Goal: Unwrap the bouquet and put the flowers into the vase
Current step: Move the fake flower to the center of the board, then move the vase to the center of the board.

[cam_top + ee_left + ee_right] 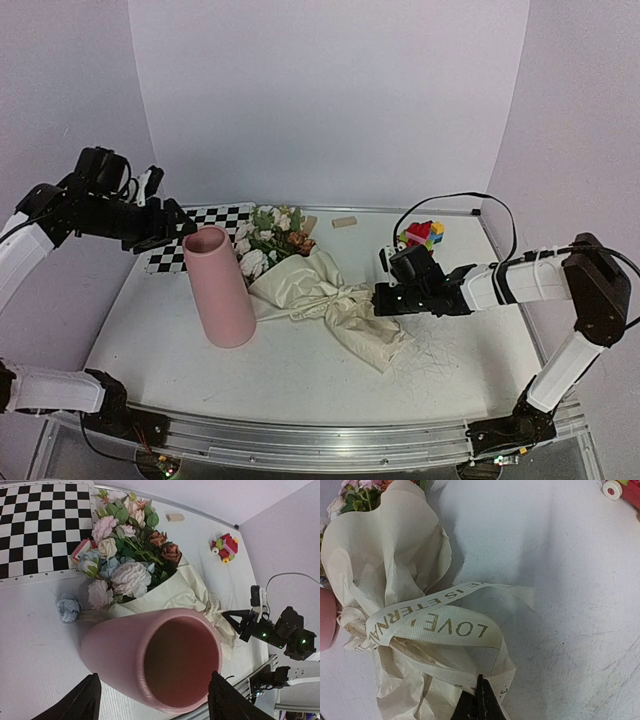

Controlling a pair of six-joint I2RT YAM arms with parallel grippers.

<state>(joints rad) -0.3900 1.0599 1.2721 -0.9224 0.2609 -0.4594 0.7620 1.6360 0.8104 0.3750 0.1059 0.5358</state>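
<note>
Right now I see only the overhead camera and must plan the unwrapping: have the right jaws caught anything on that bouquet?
Observer: Yes. The right jaws are shut on a cream ribbon tied around the paper.
Operator: Anything printed on it?
Observer: Gold letters; the word "LOVE" reads plainly.
Operator: Any flowers lying loose?
Observer: One pale blue flower lies on the table beside the vase, apart from the bunch.
</note>
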